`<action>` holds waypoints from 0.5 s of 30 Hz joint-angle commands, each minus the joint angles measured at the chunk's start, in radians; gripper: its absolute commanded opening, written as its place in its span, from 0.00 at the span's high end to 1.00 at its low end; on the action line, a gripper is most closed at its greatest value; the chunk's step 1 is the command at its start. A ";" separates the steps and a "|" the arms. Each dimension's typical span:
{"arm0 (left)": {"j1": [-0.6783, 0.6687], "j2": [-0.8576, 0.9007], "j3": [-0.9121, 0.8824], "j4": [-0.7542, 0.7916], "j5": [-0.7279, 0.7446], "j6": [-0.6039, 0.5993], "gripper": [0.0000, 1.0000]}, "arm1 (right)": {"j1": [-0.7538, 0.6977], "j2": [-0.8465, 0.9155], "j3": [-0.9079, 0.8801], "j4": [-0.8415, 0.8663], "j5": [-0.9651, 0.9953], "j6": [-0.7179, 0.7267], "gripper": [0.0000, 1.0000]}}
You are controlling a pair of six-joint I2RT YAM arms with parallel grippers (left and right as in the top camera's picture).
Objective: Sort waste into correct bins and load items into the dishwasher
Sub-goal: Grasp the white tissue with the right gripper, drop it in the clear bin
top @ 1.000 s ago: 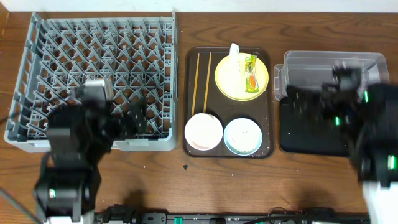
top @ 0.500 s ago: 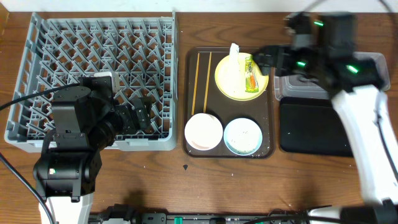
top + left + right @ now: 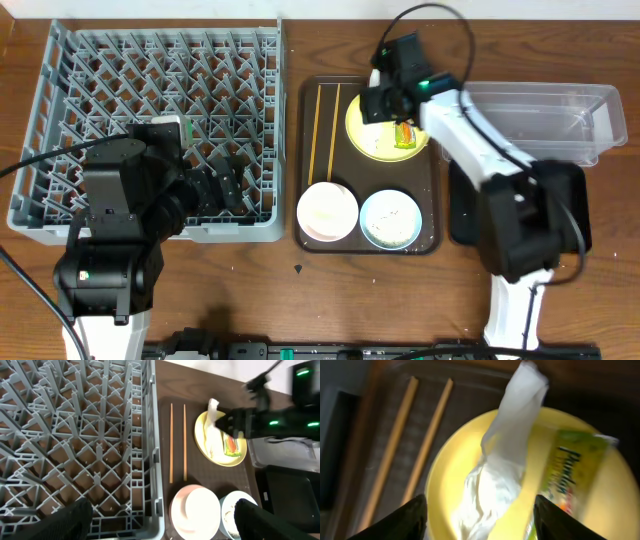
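Observation:
My right gripper (image 3: 383, 100) (image 3: 480, 522) is open and hovers low over the yellow plate (image 3: 372, 138) (image 3: 447, 475), its fingers on either side of the crumpled white tissue (image 3: 377, 80) (image 3: 502, 465). The green-and-orange wrapper (image 3: 404, 130) (image 3: 572, 467) lies beside the tissue. Two chopsticks (image 3: 325, 125) (image 3: 395, 455) lie left of the plate. The white bowl (image 3: 327, 212) (image 3: 196, 512) and the light blue bowl (image 3: 390, 220) (image 3: 229, 512), which holds beige scraps, sit in front. My left gripper (image 3: 225, 190) (image 3: 162, 522) is open over the grey dish rack's (image 3: 150, 110) front right corner.
The plate, bowls and chopsticks rest on a dark brown serving tray (image 3: 432, 240). The clear tub (image 3: 545, 115) stands at the far right, with the black tray (image 3: 465, 215) in front of it, partly under my right arm. Bare wooden table lies along the front.
My right arm has swung from over the bins on the right, leftwards to the yellow plate, and now straddles the tissue. The left arm has stayed still for the last half second.

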 commanded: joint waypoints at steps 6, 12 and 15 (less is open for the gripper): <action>-0.002 -0.002 0.026 -0.003 0.013 0.013 0.09 | 0.048 0.128 0.021 0.047 0.124 0.020 0.62; -0.002 -0.002 0.026 -0.003 0.013 0.013 0.09 | 0.026 0.033 0.026 -0.015 0.131 0.082 0.99; -0.002 -0.002 0.026 -0.003 0.013 0.013 0.09 | -0.003 -0.071 0.026 -0.060 0.131 0.128 0.99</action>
